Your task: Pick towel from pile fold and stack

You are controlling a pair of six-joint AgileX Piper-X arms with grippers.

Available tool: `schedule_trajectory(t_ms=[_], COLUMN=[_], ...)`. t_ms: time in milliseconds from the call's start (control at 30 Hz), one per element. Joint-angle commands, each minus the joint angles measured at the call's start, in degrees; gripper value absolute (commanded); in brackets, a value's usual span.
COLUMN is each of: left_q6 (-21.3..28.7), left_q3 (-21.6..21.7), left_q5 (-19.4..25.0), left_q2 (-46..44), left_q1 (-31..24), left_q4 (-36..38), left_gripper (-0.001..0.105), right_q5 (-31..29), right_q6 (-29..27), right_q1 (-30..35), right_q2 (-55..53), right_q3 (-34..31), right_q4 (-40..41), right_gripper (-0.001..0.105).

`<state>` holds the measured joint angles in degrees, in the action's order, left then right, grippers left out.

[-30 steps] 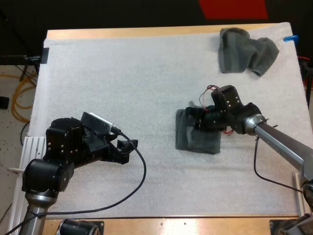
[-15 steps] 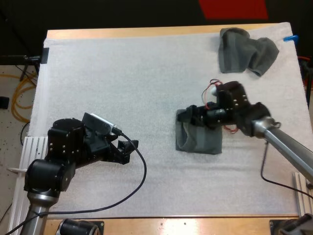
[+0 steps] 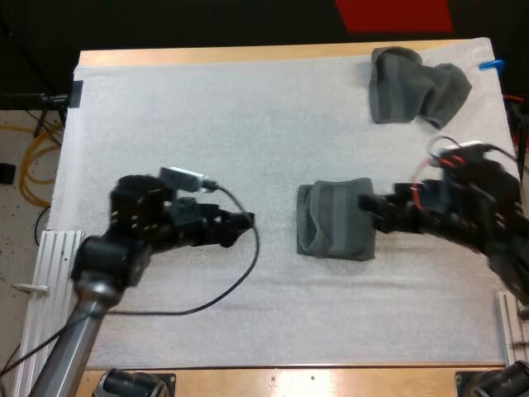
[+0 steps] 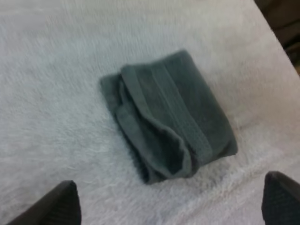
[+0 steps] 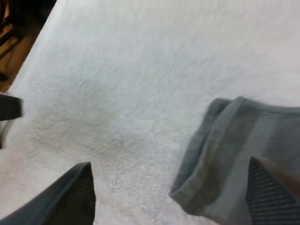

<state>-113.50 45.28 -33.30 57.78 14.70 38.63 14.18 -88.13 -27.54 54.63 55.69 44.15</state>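
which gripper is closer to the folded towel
Right. The right gripper is high above the folded towel's edge; the left gripper is off the opposite side, with bare mat between.

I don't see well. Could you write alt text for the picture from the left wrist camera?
A folded dark grey-green towel lies on the white mat, its layered edges showing. The left gripper hovers near it, its two black fingers wide apart and touching nothing.
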Motion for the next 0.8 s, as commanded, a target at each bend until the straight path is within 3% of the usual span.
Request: schedule_trajectory(t_ms=[0,200,400,600,767], left_q6=[-1.24,-6.9,-11.44,-11.43,-12.33], left_q3=[0.16,0.38,1.05,5.83,10.4], left_q5=[-0.59,2.31,3.57,3.17,0.39], left_q2=[1.25,11.11,21.49,31.98,39.0], left_q1=[1.07,7.63,10.32,10.94,10.94], left_q4=[-1.89,-12.02,-20.61,-20.96,-19.29], left_gripper=[0.076,0.076,0.076,0.076,0.076], right_q5=[-1.71,-8.24,-11.11,-13.05,-14.66], right_q6=[-1.58,-1.85,-1.7,-0.54,-0.41], right_q1=[-0.09,-0.09,-0.09,-0.09,-0.09], right_q2=[-1.7,-10.34,-15.64,-19.08,-19.75], right_q3=[0.41,0.41,0.41,0.41,0.41], right_q4=[1.54,8.12,16.19,20.09,22.25], right_gripper=[0.066,0.066,0.066,0.066,0.066])
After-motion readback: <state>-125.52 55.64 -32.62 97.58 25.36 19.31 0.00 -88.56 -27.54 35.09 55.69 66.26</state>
